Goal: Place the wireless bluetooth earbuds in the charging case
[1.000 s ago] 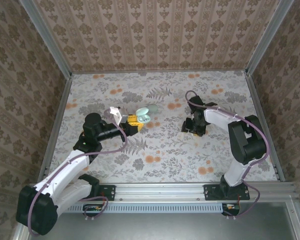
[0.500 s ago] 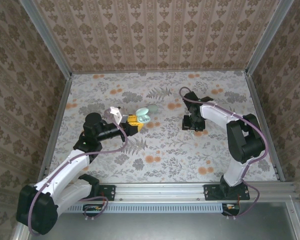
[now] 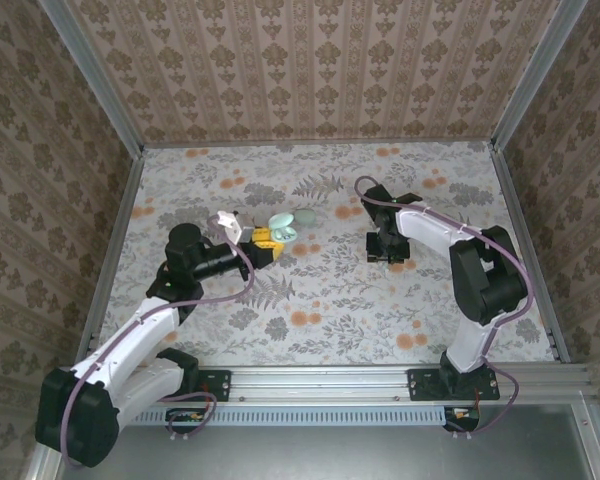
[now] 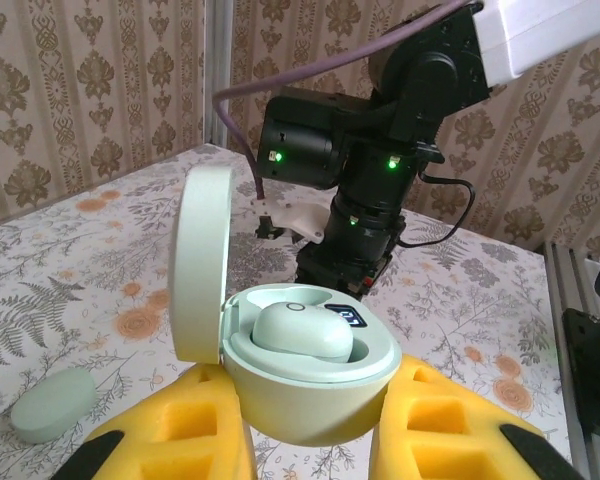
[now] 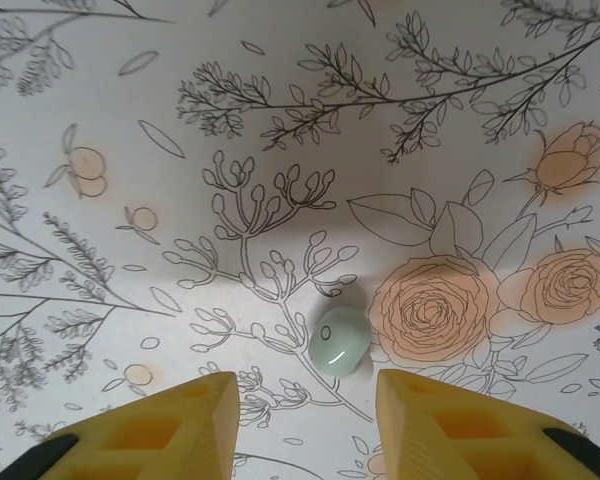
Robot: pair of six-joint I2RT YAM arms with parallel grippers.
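A small, pale mint-green, pebble-shaped plastic charging case (image 4: 310,395) was gripped between the two yellow foam pads (image 4: 180,440) of the left pincer (image 4: 315,430), with one pad pressed against each side of its lower shell. From above, the charging case (image 3: 283,233) and the left pincer (image 3: 268,240) were seen a little left of the middle of the floral-printed counter (image 3: 320,310), well apart from every edge. The hinged lid (image 4: 200,265) was stood open, nearly upright, on the side of the case towards the counter's far edge. One tiny pale mint-green plastic earbud (image 4: 302,335) was seated in the well of the case, its rounded back turned upward.

A flat pale mint-green oval piece (image 4: 52,405) was seen lying on the counter just beside the left pincer, on the far-edge side. What it was could not be told.

The right pincer (image 5: 308,420) was pointed down at the counter, with its two yellow foam fingers (image 5: 160,430) parted and nothing held between them. A second earbud (image 5: 340,338), tiny, pale mint-green and plastic like the first, was seen loose on the counter just beyond the fingertips. It was in line with the gap, beside a printed orange rose (image 5: 430,310), and was touched by neither finger. From above, the right pincer (image 3: 385,250) was seen right of the counter's middle, well apart from the left pincer and the case.
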